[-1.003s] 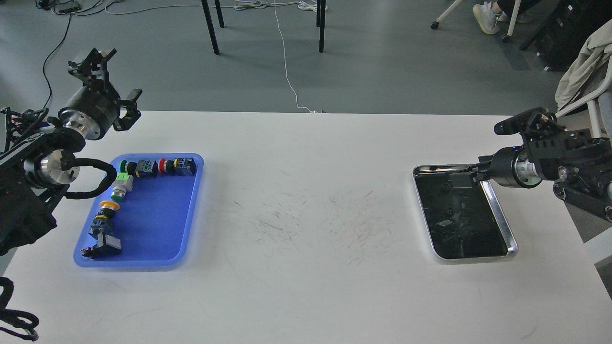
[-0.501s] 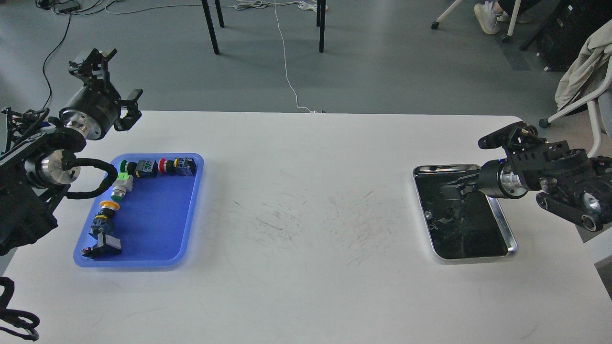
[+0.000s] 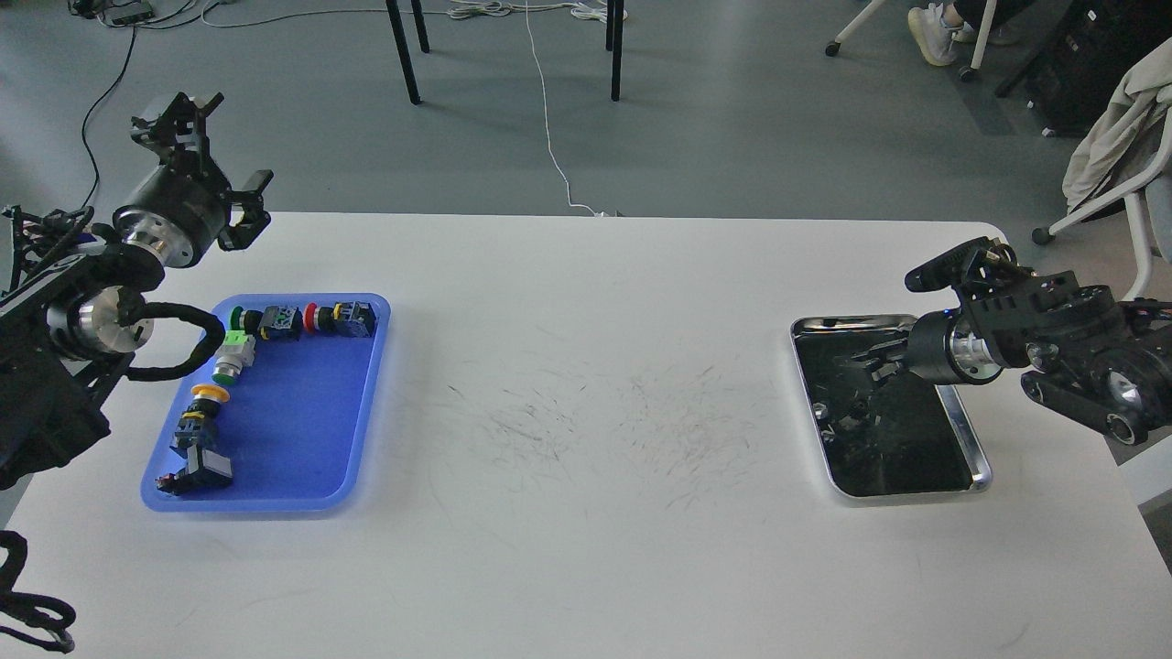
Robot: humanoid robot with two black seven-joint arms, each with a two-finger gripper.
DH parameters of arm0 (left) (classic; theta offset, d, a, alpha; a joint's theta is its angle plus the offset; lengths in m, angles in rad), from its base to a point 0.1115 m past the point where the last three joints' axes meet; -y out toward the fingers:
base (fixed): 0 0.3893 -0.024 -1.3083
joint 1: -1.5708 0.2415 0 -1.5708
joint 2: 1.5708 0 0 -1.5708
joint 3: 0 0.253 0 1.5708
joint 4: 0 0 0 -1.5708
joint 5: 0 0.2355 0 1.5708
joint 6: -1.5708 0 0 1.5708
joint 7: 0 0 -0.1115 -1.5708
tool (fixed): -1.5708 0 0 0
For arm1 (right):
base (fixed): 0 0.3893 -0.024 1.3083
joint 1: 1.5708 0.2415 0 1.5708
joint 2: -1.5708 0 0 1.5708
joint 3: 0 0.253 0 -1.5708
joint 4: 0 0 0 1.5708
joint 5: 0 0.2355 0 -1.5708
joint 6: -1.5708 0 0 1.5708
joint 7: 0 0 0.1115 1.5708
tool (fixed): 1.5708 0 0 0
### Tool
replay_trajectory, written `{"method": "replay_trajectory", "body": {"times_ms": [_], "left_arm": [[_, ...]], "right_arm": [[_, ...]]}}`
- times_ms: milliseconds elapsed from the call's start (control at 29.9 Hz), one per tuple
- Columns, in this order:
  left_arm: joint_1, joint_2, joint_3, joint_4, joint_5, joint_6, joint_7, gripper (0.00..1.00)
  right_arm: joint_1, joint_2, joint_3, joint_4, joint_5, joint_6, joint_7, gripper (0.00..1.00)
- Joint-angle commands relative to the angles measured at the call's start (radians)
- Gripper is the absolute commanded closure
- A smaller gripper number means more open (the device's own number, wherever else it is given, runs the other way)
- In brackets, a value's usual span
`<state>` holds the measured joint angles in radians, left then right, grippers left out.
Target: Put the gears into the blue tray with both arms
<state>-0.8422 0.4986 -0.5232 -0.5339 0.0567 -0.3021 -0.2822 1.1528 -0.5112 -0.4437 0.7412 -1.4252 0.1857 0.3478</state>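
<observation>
The blue tray point(image 3: 307, 421) lies at the table's left, with several colourful push-button switches point(image 3: 275, 322) along its back and left sides. My left gripper point(image 3: 215, 157) hovers behind the tray's far left corner, above the table's back edge, fingers spread open and empty. My right gripper point(image 3: 865, 361) reaches in from the right and hangs low over the far half of the silver tray point(image 3: 980, 458). It is dark against the tray's dark inside, so its fingers cannot be told apart. The gears do not stand out in that dark reflective tray.
The white table point(image 3: 586, 549) has faint scuff marks point(image 3: 623, 421) in the middle between the two trays. Beyond the back edge are black chair legs point(image 3: 403, 55) and a white cable point(image 3: 549, 137) on the floor. A chair with cloth point(image 3: 1117, 128) stands at the far right.
My right gripper has moved left and down, from the silver tray's far right rim to low over its inside. The left arm has stayed put.
</observation>
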Motion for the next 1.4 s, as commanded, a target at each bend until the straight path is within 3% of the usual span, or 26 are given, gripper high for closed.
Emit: {"method": "replay_trajectory", "body": {"times_ms": [0, 201, 702, 936, 1371], "left_arm": [[0.0, 0.0, 0.0, 0.0, 0.0, 0.0, 0.0, 0.02], [0.002, 0.0, -0.001, 0.0, 0.0, 0.0, 0.0, 0.02], [0.0, 0.002, -0.001, 0.0, 0.0, 0.0, 0.0, 0.02], [0.002, 0.003, -0.001, 0.0, 0.0, -0.002, 0.0, 0.02], [0.0, 0.003, -0.001, 0.002, 0.0, -0.002, 0.0, 0.02]], "right_arm": [[-0.002, 0.0, -0.021, -0.026, -0.001, 0.0, 0.014, 0.42], [-0.008, 0.02, -0.023, -0.092, 0.0, -0.002, 0.02, 0.43], [-0.013, 0.053, -0.026, -0.092, 0.0, -0.003, 0.02, 0.43], [-0.024, 0.053, -0.04, -0.097, -0.001, -0.003, 0.022, 0.51], [-0.022, 0.077, -0.038, -0.115, -0.001, -0.012, 0.02, 0.52]]}}
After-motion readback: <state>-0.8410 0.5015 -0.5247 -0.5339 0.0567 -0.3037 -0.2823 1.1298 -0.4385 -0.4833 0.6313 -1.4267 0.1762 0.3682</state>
